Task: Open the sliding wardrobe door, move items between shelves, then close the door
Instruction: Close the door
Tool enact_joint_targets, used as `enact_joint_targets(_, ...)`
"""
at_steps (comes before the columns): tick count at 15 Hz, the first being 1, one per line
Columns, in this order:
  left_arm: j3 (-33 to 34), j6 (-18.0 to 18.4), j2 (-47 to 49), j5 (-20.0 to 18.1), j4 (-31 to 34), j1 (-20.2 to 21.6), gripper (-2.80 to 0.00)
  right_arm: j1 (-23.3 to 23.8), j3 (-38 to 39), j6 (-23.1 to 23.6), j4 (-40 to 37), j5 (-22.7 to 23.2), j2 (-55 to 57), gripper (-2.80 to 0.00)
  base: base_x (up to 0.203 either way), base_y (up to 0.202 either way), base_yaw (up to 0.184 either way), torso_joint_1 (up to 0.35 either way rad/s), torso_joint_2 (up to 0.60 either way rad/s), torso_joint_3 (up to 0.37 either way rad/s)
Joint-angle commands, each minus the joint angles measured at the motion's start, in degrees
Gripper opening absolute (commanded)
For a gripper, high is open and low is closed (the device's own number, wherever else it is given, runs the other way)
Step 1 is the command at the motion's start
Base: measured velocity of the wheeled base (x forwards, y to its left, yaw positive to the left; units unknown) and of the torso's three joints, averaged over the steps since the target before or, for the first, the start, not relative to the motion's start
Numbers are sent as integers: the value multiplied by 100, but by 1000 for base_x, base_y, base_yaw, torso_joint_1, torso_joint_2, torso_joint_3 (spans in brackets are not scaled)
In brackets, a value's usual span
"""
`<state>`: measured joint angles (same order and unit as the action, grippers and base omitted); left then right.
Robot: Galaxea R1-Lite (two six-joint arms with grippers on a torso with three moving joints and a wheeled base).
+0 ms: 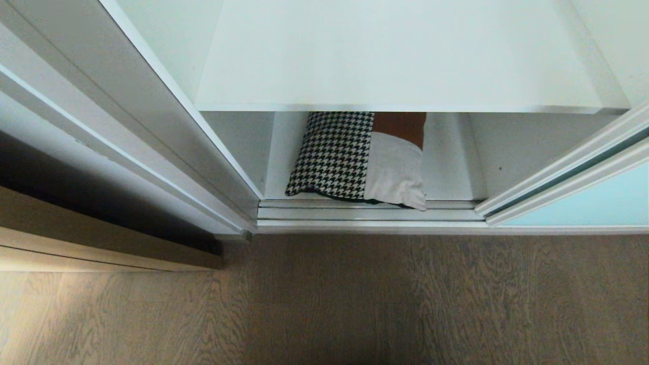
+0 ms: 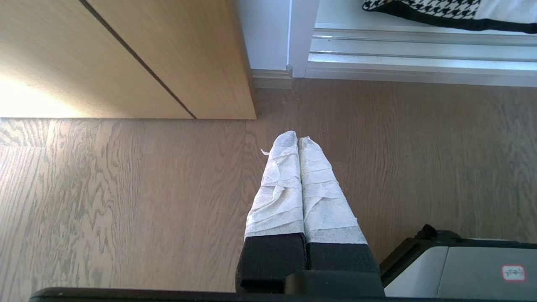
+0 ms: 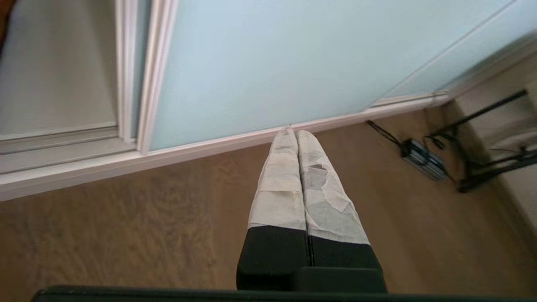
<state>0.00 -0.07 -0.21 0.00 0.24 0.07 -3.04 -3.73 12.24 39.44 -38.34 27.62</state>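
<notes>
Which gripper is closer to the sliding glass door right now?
Right. The right gripper, shut, points at the foot of the sliding wardrobe door, just short of its bottom frame. The left gripper, shut, hangs over the floor near the light wood cabinet, off the door.

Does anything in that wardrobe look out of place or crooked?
Yes: the cushion on the bottom shelf lies skewed, and one corner pokes forward over the door track. It could snag the sliding door when that closes.
</notes>
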Motion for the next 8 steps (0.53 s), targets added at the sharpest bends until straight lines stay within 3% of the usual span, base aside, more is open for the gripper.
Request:
enact_joint_targets(1,0,-1,29,0,2,1,-280,107,-48,28,5,-83,74,-280,0,0,0,0,0,0)
enact_joint_targets(8,0,-1,21,0,2,1,-280,363,-210,163,-306,-53,-13,-280,0,0,0,0,0,0)
